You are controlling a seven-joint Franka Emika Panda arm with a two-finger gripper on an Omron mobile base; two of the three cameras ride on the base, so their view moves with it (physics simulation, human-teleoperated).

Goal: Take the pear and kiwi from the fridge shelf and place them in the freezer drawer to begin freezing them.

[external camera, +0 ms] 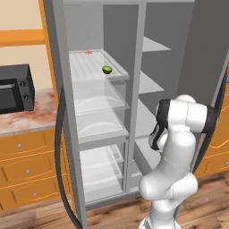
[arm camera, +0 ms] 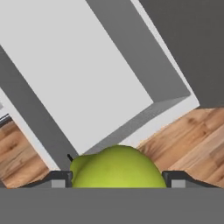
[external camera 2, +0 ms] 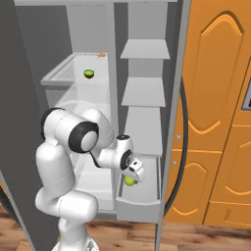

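The yellow-green pear (arm camera: 116, 168) sits between my fingertips (arm camera: 59, 179), and my gripper (external camera 2: 131, 180) is shut on it. In the right base view the pear (external camera 2: 129, 181) hangs just above the pulled-out light-grey freezer drawer (external camera 2: 139, 198) at the bottom of the right compartment. Below the pear, the hand view looks into the drawer's bare grey floor (arm camera: 78, 74). The kiwi (external camera: 107, 69) lies on the ribbed translucent fridge shelf (external camera: 89, 67) high in the left compartment; from the right base camera the kiwi (external camera 2: 88, 73) shows on the same shelf (external camera 2: 68, 68).
A tiny orange item (external camera: 88, 52) lies at the back of the fridge shelf. Clear bins (external camera: 98, 100) stack below it. Grey shelves (external camera 2: 144, 90) line the right compartment above the drawer. A microwave (external camera: 15, 89) stands on the counter at left. An orange cabinet door (external camera 2: 218, 98) is at right.
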